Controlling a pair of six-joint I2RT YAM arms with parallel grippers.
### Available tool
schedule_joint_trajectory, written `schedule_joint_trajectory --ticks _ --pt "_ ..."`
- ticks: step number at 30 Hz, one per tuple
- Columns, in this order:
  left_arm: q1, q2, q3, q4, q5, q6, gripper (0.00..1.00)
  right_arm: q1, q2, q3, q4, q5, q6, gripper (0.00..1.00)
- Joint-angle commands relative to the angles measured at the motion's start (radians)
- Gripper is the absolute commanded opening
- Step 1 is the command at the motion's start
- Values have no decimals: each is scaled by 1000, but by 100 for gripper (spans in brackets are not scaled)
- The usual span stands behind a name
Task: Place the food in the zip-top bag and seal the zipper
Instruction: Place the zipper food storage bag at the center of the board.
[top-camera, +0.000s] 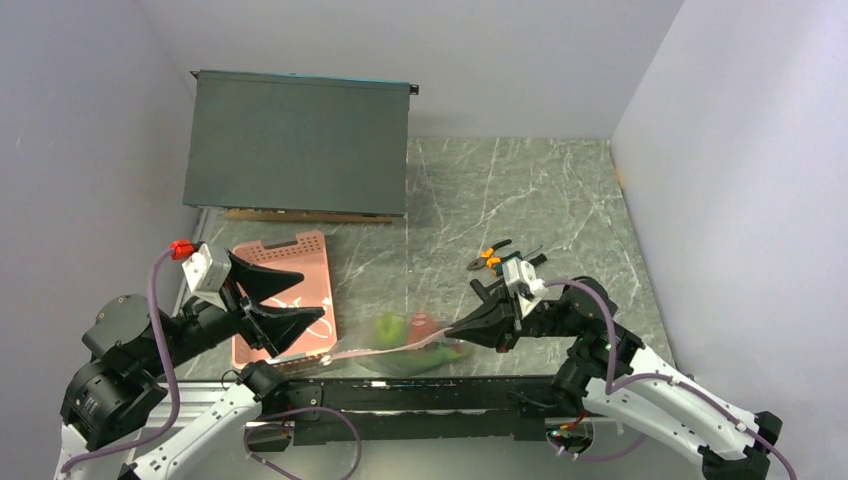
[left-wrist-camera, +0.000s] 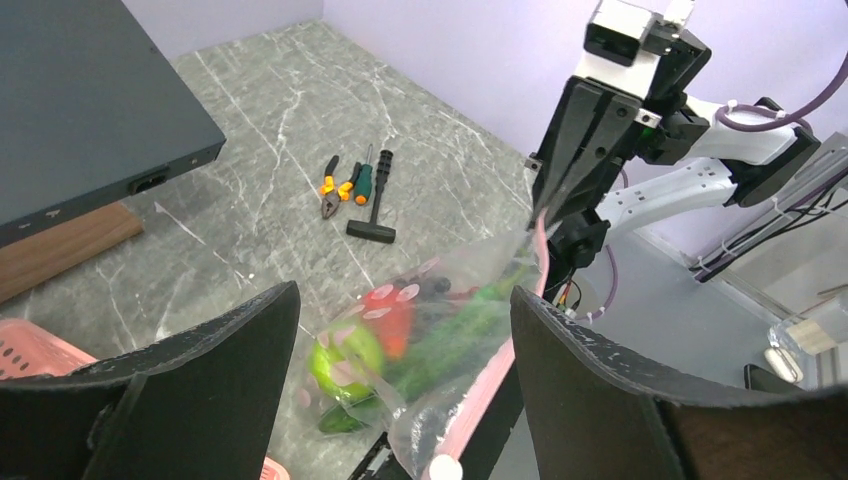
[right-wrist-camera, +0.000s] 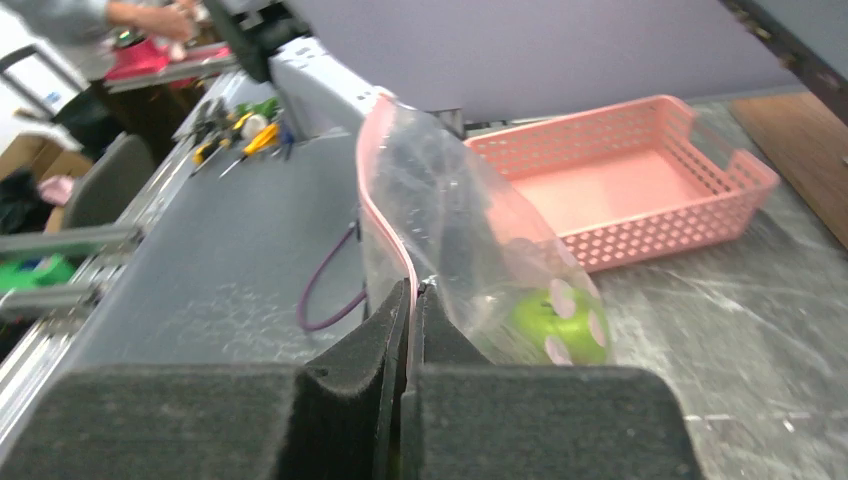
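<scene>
1. The right hand (right-wrist-camera: 412, 295) is pinched shut on the zipper (right-wrist-camera: 375, 200), with the thin pink strip clamped flat between its two dark foam pads.
2. From that grip the zip-top bag (right-wrist-camera: 470, 230) rises in front of the right hand and curves away. It is clear and floppy, and it is creased and glossy.
3. The zipper runs as a pale pink line along the bag's edge. Whether it is pressed closed along its length cannot be told.
4. Below and just beyond the right hand's fingertips, the green apple (right-wrist-camera: 560, 325) sits low inside the bag. Pale pink oval spots show over it; whether they are on the fruit or on the plastic is unclear.
5. In the left wrist view the bag (left-wrist-camera: 440, 300) sags down from the right hand (left-wrist-camera: 540, 205), with its belly near the front edge of the desk (left-wrist-camera: 260, 130).
6. Through the plastic show the apple (left-wrist-camera: 340, 360), the red-orange fruit (left-wrist-camera: 390, 310) above it and the long green pods (left-wrist-camera: 450, 335) beside them.
7. The left hand (left-wrist-camera: 402, 295) is spread wide and grips nothing. The bag lies ahead of it, seen through the gap between its fingers (left-wrist-camera: 200, 360).
8. From above, the left hand (top-camera: 310, 293) hangs over the pink slotted basket (top-camera: 315, 250), and the bag (top-camera: 400, 345) lies off to its right, apart from it.
9. Beyond the right hand (top-camera: 462, 328), the pliers (top-camera: 490, 258) lie on the desk.
</scene>
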Motion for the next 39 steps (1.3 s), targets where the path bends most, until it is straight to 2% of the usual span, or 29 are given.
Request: schedule_joint_trajectory --ticks 1,5,9,14,20,24,29,34,39 --pt "3 -19 -11 48 -51 -57 82 2 39 18 -15 322 60 0" --pt "3 -24 -23 60 -72 -69 87 2 77 51 -93 670 145 0" --pt "3 -21 -31 69 -111 -85 97 1 150 116 -175 841 171 0" --pt "2 -15 -46 77 -169 -113 100 0 245 215 -385 1169 245 0" --pt "3 -19 -67 86 -191 -134 100 0 200 175 -470 1363 321 0" --pt "3 -19 -90 107 -197 -158 100 -2 249 176 -462 1425 330 0" --pt "2 -18 -125 149 -194 -218 100 -22 396 200 -411 1471 336 0" --pt "3 -16 -148 162 -173 -269 100 -86 529 192 -357 1428 395 0" --pt "3 -44 -188 154 -210 -311 100 -132 648 174 -164 1332 348 0"
